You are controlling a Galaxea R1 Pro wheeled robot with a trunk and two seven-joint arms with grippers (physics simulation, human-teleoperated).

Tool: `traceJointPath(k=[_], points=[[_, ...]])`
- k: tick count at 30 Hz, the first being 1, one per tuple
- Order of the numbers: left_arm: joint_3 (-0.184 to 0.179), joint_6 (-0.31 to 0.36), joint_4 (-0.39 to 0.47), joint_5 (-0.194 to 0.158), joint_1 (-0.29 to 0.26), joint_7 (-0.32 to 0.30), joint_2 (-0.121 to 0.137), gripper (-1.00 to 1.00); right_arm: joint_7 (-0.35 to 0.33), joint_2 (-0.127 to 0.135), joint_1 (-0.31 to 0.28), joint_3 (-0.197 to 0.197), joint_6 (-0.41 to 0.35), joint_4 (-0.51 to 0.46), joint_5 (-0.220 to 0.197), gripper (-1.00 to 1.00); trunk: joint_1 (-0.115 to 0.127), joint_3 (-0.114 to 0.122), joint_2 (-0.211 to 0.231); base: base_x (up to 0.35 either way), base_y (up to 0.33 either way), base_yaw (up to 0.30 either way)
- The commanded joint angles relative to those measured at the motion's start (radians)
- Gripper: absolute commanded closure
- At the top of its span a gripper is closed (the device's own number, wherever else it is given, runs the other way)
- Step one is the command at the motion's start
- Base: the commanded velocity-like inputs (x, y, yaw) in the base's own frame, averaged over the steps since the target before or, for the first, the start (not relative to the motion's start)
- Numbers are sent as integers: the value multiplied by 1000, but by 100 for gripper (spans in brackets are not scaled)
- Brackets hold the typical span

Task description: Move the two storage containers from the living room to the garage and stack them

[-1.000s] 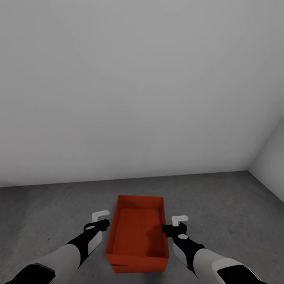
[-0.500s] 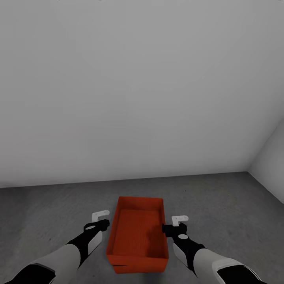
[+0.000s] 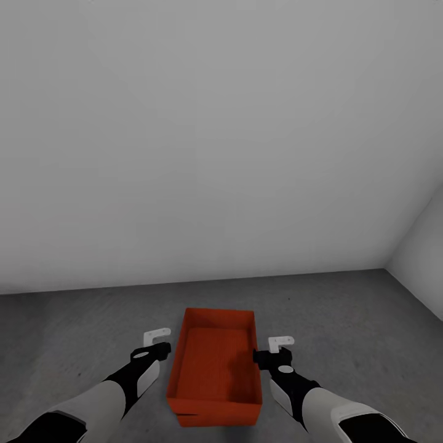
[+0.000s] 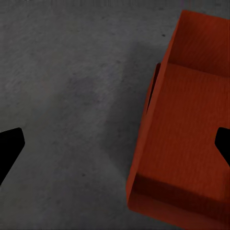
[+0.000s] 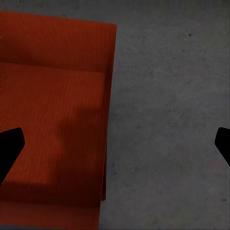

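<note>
The left tool [image 3: 158, 342] and right tool [image 3: 278, 346] are spread wide, nothing held, flanking the stacked orange-red storage containers [image 3: 215, 369]. A second rim is seen beneath the upper bin. The stack rests on the concrete floor [image 3: 344, 307] near the grey wall [image 3: 215, 135].

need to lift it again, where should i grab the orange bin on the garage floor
Grip the storage container by its two long side rims, one tool from each side: the left tool and right tool already flank it, open. The walls are thin and lidless, so fingers can straddle a rim.
</note>
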State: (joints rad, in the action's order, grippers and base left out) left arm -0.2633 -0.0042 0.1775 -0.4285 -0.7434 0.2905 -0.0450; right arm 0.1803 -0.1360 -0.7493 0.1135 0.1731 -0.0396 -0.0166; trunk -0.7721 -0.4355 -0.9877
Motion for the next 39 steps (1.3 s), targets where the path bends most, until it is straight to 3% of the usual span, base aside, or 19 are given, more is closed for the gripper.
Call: traceJointPath(k=[1, 39], points=[[-8, 0, 0, -9, -1, 5, 0, -100, 5, 0, -1, 8, 2, 1, -2, -100, 4, 2, 7, 0, 0, 0], [-8, 0, 0, -7, -1, 6, -3, -100, 5, -2, -1, 8, 3, 1, -2, -100, 150, 121, 273, 0, 0, 0]])
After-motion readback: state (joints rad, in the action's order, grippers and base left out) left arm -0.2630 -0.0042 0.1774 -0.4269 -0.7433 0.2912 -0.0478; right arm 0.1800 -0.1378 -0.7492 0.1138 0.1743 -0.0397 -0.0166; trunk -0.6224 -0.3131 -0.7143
